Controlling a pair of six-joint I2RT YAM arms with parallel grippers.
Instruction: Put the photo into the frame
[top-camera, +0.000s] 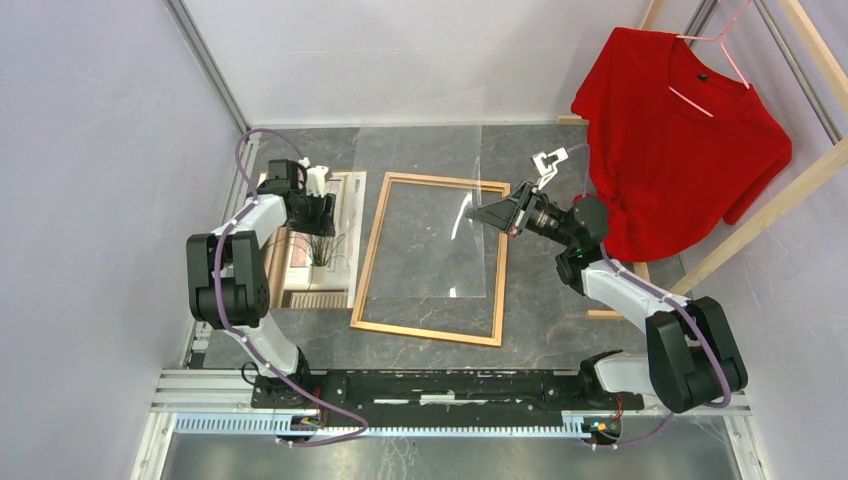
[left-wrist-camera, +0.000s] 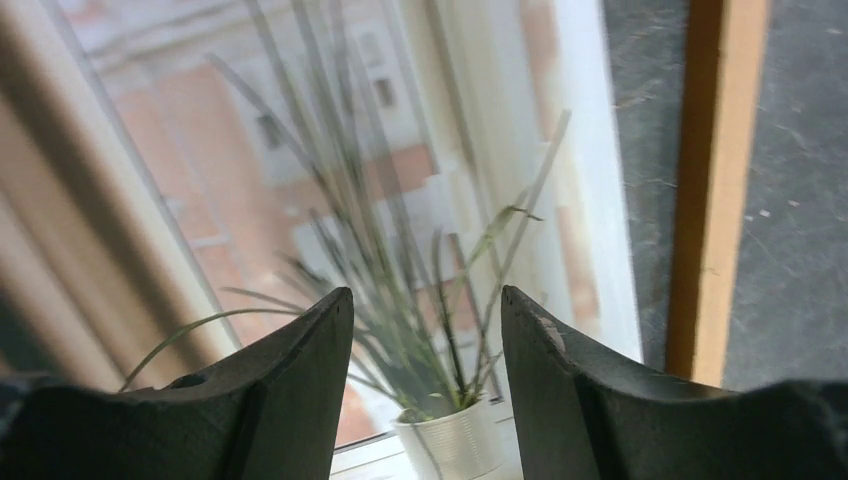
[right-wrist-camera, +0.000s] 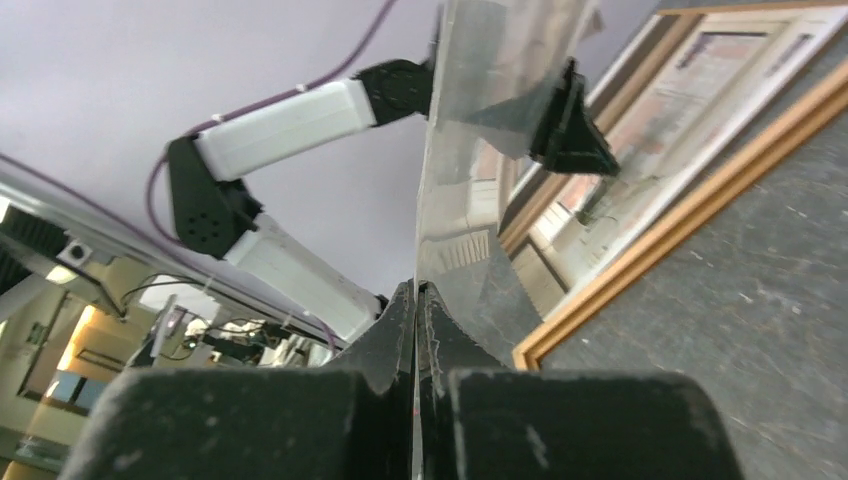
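Photo (top-camera: 325, 270): flat on worktop (top-camera: 560, 310), just left of frame (top-camera: 425, 333), its far end hidden under the left arm. Left claw (left-wrist-camera: 427, 300): jaws apart above the print, gripping nothing. Right claw (right-wrist-camera: 416, 295): pinched on clear pane (right-wrist-camera: 465, 200) over the frame, its edges faint.
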